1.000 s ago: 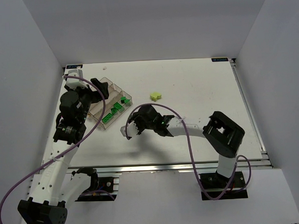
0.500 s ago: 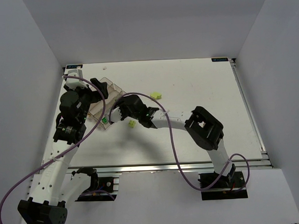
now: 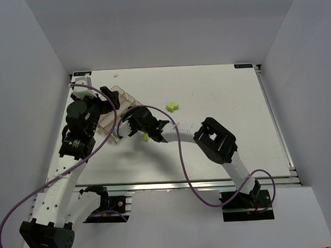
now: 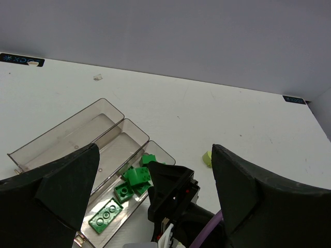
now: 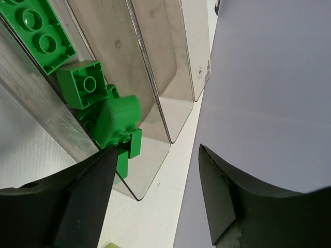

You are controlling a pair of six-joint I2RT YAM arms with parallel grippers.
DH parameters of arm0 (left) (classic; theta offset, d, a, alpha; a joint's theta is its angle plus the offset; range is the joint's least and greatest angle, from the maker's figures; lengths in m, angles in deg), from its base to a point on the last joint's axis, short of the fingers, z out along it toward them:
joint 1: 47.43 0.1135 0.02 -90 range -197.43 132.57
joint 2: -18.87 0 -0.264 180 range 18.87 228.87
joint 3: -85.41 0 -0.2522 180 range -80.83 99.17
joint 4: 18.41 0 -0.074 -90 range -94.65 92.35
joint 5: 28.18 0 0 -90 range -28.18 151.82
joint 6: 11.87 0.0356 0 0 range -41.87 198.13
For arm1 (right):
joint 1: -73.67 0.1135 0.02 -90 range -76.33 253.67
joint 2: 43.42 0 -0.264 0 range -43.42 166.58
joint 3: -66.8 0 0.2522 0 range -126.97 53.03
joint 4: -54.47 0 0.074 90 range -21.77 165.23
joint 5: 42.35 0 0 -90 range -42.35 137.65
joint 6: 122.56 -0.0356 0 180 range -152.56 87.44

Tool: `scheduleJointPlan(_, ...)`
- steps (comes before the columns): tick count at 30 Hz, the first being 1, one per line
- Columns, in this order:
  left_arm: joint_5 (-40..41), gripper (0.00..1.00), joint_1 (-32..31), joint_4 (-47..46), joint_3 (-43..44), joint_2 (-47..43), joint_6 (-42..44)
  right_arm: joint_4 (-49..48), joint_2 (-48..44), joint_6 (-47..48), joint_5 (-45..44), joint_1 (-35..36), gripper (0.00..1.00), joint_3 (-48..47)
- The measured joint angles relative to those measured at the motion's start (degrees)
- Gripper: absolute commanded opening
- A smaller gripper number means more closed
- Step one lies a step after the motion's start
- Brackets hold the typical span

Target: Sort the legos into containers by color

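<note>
White tabletop (image 3: 224,94): right claw (image 3: 127,124), spread and empty, hovers over green bricks (image 4: 135,175) in the tray (image 4: 62,129); left claw (image 4: 154,149) likewise spread. Risk: descent could jolt the tray or sweep away the nearby lime brick (image 3: 146,137).

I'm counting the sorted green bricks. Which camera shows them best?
Left wrist: the green bricks lie mostly in view in one tray compartment. The right wrist view crops them close up. From the top, the right arm mostly covers them.

Green legos (image 4: 132,180) lie heaped in the right-hand compartment of the clear tray (image 4: 66,135), the right gripper (image 4: 170,180) just beside them.
</note>
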Motion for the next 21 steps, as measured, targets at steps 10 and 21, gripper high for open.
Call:
scheduleJointPlan(10,0.3,0.98,0.0,0.0,0.0,0.0,0.0,-0.2,-2.1,-0.3,0.0,0.0,0.7,2.6)
scheduleJointPlan(21,1.2,0.98,0.0,0.0,-0.1,0.3,-0.2,3.2,-27.1,-9.6,1.4,0.0,0.74,21.6)
